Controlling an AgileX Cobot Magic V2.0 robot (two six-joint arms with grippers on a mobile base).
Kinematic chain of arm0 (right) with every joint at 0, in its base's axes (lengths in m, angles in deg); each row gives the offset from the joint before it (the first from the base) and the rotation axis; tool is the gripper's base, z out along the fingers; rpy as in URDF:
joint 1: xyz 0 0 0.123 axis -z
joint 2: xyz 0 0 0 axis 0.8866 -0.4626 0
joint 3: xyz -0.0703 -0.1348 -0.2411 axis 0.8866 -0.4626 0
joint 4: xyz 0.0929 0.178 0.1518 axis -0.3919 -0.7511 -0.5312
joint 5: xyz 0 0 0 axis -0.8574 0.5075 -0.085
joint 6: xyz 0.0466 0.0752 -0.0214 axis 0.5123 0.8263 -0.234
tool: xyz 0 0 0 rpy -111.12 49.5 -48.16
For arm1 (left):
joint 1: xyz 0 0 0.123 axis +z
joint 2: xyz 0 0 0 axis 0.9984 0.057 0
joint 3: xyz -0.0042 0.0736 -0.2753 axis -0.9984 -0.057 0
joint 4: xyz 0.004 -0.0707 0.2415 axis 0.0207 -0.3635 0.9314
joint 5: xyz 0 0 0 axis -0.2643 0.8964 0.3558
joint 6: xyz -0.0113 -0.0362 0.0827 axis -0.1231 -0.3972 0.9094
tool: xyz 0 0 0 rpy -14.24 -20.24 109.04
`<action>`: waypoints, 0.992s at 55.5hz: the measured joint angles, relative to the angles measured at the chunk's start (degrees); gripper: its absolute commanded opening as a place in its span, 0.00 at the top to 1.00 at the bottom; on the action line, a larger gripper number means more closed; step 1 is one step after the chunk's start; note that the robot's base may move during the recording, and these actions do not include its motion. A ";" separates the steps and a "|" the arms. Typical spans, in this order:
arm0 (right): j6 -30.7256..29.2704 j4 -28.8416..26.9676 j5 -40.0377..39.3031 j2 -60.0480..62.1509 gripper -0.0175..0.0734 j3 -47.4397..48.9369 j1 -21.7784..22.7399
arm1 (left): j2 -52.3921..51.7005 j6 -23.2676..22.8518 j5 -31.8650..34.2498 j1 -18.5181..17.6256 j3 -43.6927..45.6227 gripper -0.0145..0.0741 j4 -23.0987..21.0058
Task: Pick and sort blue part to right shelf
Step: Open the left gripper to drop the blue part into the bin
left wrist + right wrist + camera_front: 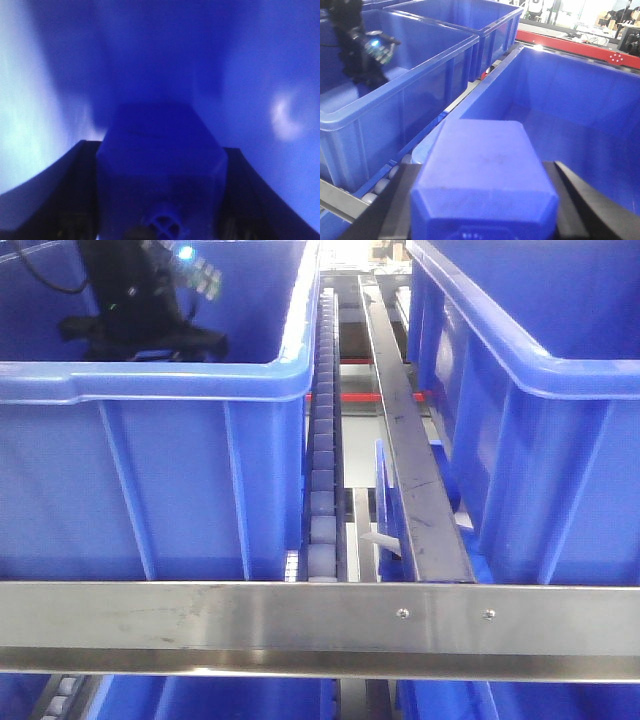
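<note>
Front view close against the right shelf; wrist views down into its bins, left bin shared.

A factory or warehouse floor: a steel-framed rack with roller tracks carrying large blue plastic bins.

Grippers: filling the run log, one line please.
left gripper: shut on blue part, inside left bin | right gripper: shut on second blue part, by right bin

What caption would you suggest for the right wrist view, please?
Right gripper holds a blue part at the edge of a deep blue bin; the left arm reaches into the next bin.
</note>
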State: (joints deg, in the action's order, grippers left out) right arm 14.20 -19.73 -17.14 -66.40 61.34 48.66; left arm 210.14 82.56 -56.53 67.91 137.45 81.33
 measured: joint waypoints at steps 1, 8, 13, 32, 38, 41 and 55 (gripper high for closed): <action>0.00 0.00 0.00 0.00 0.62 0.00 0.00 | 0.25 0.00 -0.14 0.13 0.31 0.47 -0.24; 0.00 0.00 0.00 0.00 0.62 0.00 0.00 | 0.54 0.00 -1.05 0.35 1.50 0.26 -1.58; 0.00 0.00 0.00 0.00 0.62 0.00 0.00 | 0.54 0.12 -1.83 0.77 1.73 0.14 -2.07; 0.00 0.00 0.00 0.00 0.62 0.00 0.00 | -2.02 3.30 -4.29 2.24 1.72 0.11 -3.61; 0.00 0.00 0.00 0.00 0.62 0.00 0.00 | -7.04 3.69 -4.54 2.24 1.47 0.11 -3.61; 0.00 0.00 0.00 0.00 0.62 0.00 0.00 | -9.57 3.84 -4.54 2.24 0.52 0.11 -3.61; 0.00 0.00 0.00 0.00 0.62 0.00 0.00 | -23.06 5.22 -0.51 2.24 -13.60 0.11 -3.61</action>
State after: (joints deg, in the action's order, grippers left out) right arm 14.20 -19.73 -17.14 -66.40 61.34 48.66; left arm 187.09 87.78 -57.03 70.15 123.86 77.72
